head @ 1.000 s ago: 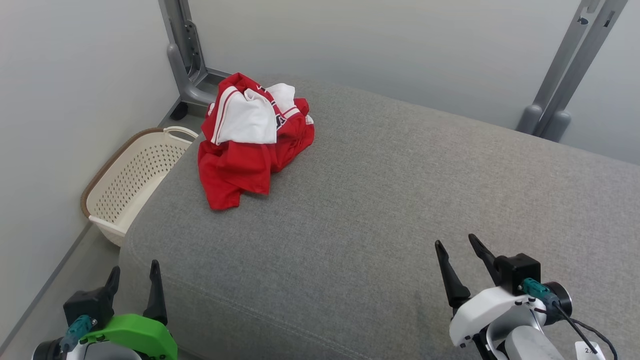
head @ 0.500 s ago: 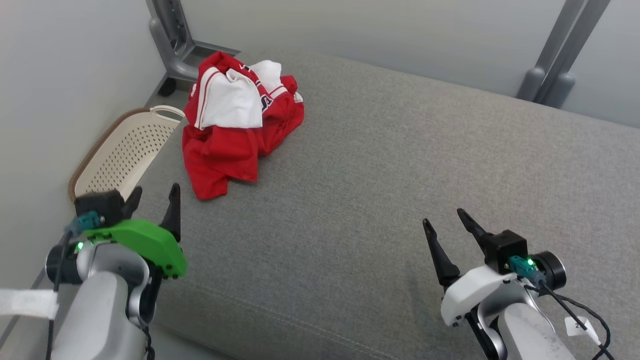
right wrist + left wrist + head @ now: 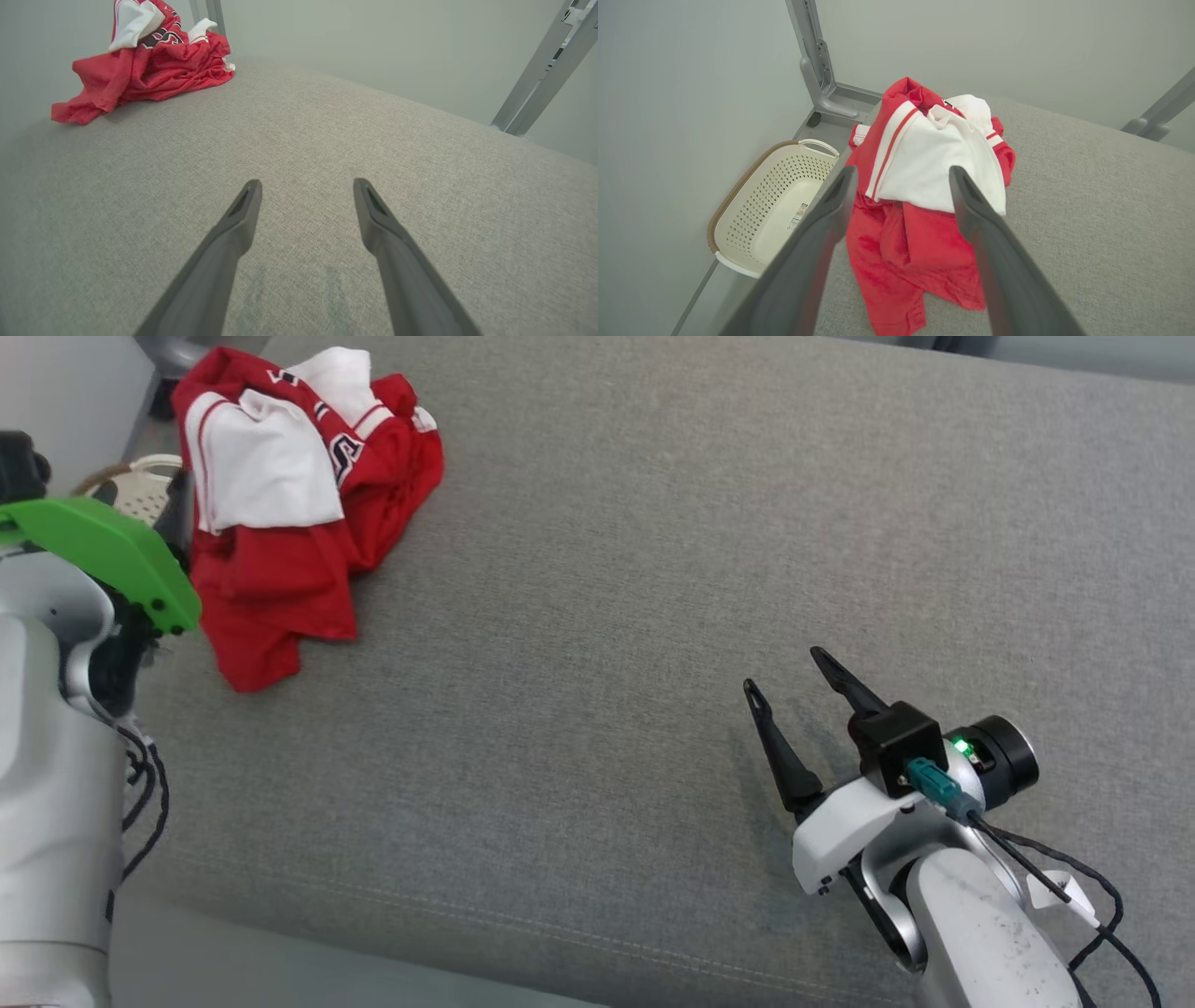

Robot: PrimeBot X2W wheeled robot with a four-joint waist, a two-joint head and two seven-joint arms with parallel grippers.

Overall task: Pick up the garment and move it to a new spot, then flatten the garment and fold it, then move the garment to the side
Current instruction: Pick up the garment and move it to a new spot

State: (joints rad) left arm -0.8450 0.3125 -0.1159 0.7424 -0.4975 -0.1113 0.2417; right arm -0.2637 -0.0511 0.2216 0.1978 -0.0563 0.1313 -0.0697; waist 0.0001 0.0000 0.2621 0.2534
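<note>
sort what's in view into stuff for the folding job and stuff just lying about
For the job: red and white garment, crumpled on the grey cushion; left gripper, open, pointed at it; right gripper, open over bare cushion.
Just lying about: cream laundry basket beside the cushion; grey metal frame legs.

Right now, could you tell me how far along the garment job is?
Nothing looks done: the garment lies crumpled at the cushion corner. In hand: the open left gripper points at it, gripping nothing; right gripper open, apart. Remaining: pick, move, flatten, fold, set aside.
</note>
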